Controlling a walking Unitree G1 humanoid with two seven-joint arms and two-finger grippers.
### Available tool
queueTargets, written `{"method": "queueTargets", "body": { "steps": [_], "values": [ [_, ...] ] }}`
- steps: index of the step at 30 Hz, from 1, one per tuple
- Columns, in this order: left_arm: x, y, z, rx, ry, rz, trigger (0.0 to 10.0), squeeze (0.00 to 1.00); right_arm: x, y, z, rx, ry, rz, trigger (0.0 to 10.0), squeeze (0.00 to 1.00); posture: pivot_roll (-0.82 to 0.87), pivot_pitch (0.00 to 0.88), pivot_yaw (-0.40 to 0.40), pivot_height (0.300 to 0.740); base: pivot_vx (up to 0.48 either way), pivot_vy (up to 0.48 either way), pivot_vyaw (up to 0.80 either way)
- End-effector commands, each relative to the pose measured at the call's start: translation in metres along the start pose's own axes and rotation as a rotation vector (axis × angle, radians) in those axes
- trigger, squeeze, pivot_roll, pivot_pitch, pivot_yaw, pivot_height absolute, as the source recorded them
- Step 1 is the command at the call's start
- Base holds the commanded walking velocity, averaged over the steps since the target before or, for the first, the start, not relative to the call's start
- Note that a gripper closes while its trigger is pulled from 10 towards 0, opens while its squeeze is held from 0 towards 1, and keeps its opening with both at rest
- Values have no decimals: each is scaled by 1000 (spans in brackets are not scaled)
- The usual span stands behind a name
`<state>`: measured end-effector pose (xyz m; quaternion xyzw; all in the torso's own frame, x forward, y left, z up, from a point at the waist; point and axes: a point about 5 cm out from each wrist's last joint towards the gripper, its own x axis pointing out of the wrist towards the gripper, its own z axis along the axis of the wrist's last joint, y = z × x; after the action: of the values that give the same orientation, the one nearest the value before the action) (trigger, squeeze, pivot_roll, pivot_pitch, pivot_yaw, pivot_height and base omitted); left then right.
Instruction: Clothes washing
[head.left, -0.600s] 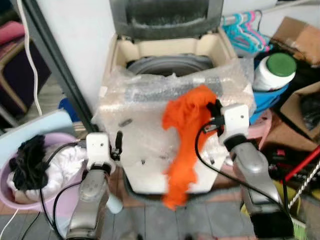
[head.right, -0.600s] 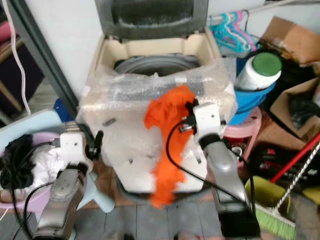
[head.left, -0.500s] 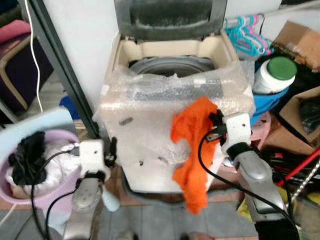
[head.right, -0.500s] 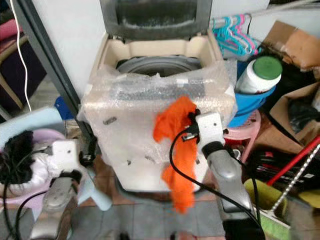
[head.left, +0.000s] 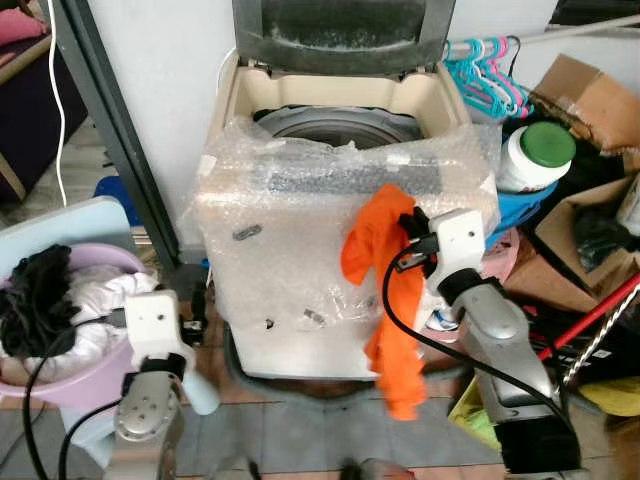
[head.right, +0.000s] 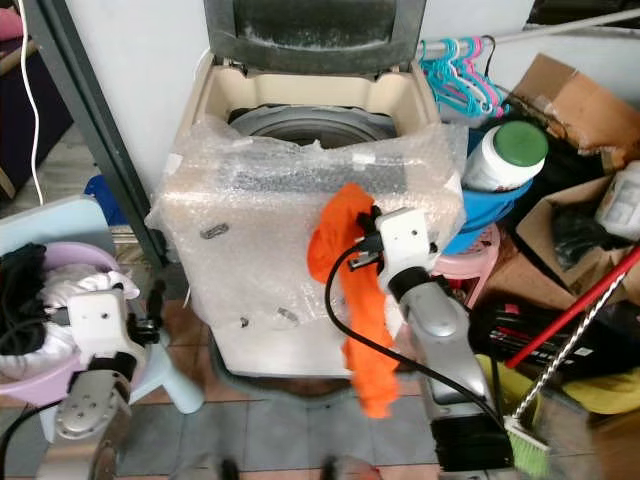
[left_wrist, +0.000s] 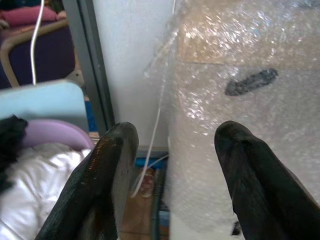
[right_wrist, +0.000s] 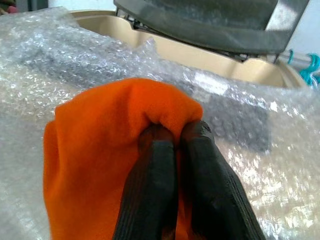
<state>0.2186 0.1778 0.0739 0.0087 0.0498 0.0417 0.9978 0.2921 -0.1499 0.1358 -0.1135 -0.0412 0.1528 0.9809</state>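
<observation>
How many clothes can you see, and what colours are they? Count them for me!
Orange: 1, the orange cloth pinched in the right gripper in front of the washing machine.
Black: 1, the black garment in the pink basin.
White: 1, the white garment in the same basin.
Total: 3

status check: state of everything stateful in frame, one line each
Washing machine lid: open, raised.
Washing machine: front wrapped in bubble wrap.
Orange cloth: hanging from the right gripper in front of the machine.
Right gripper: shut on the orange cloth.
Left gripper: open, holding nothing.
Pink basin: loaded with black and white clothes.
White jar: green lid on.
</observation>
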Motion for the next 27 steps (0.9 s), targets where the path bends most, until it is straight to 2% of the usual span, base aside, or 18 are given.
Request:
{"method": "queueTargets", "body": {
  "steps": [1, 6, 18, 21, 22, 23, 26, 27],
  "values": [
    [5, -10, 3, -16, -11, -53, 10000, 0, 7, 3, 21, -92, -111, 42, 10000, 0, -52, 0, 39, 740, 0, 0, 0],
    [13, -28, 6, -38, -16, -102, 10000, 0, 18, 1, 51, -119, -211, 87, 10000, 0, -76, 0, 50, 740, 0, 0, 541],
    [19, -31, 8, -45, -25, -117, 10000, 0, 60, 0, 107, -216, -381, 235, 10000, 0, -75, 0, 60, 740, 0, 0, 672],
    [21, -30, 9, -44, -28, -115, 10000, 0, 75, -9, 126, -227, -398, 238, 10000, 0, -76, 0, 60, 740, 0, 0, 600],
    [21, -30, 9, -44, -32, -118, 10000, 0, 86, -18, 140, -211, -406, 207, 10000, 0, -76, 0, 60, 740, 266, 0, 481],
    [21, -31, 9, -44, -34, -120, 10000, 0, 89, -22, 144, -205, -411, 197, 10000, 0, -83, 0, 62, 740, 266, 0, 481],
    [22, -35, 9, -49, -37, -131, 10000, 0, 100, -33, 167, -271, -447, 143, 10000, 0, -89, 0, 63, 740, 297, 0, 404],
    [22, -35, 9, -49, -37, -131, 10000, 0, 100, -33, 167, -271, -447, 143, 10000, 0, -89, 0, 63, 740, 307, 0, 400]
  ]
}}
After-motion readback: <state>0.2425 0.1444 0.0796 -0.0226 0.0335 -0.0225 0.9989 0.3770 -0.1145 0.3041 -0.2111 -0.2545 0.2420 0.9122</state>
